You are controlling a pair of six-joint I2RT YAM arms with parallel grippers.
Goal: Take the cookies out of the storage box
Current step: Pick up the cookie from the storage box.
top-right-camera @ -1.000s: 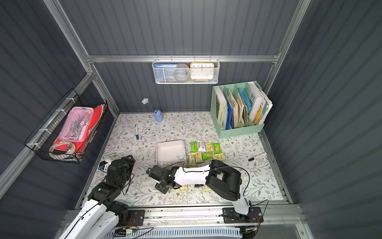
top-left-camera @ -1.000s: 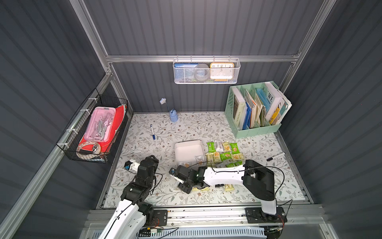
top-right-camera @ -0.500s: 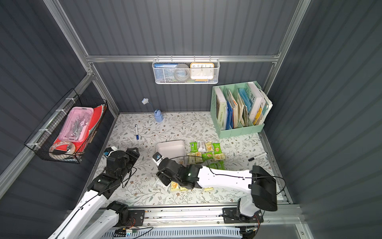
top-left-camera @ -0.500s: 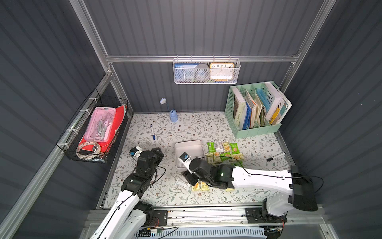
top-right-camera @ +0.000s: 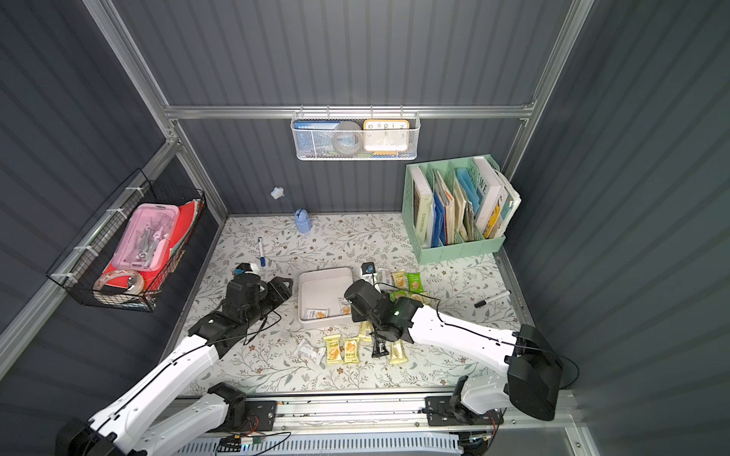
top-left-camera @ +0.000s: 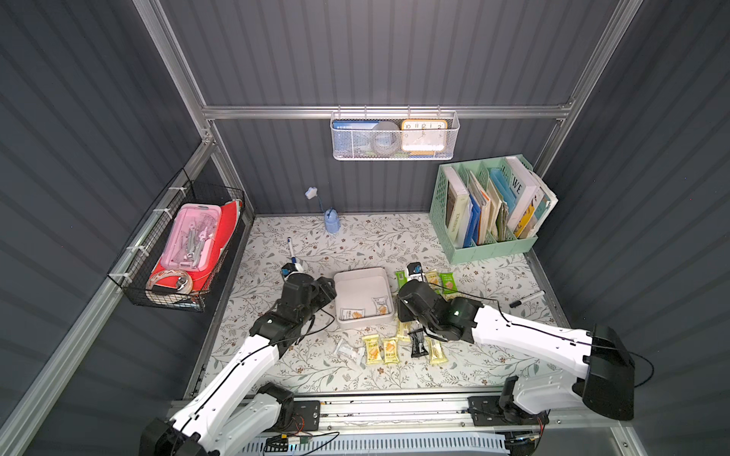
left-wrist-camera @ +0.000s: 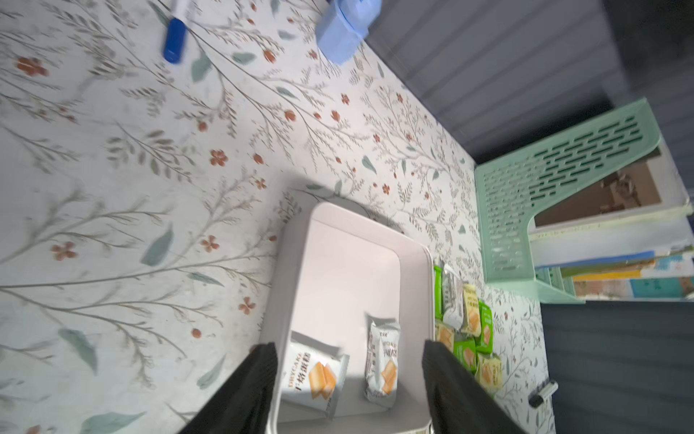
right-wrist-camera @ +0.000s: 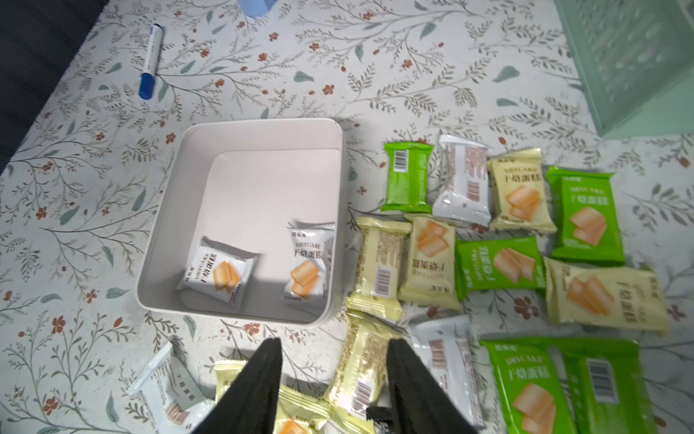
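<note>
You see the cookies (right-wrist-camera: 587, 216), small rectangular sealed packets in green, pale yellow and white, with glossy, crinkled film wrappers. The shallow white storage box (right-wrist-camera: 176, 210) is smooth plastic with a soft sheen. The floral-print table cover (right-wrist-camera: 263, 75) looks matt; the mint-green slotted file holder (left-wrist-camera: 555, 180), moulded plastic.

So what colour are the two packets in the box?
Both packets are white with an orange biscuit picture, clearest in the right wrist view.
</note>
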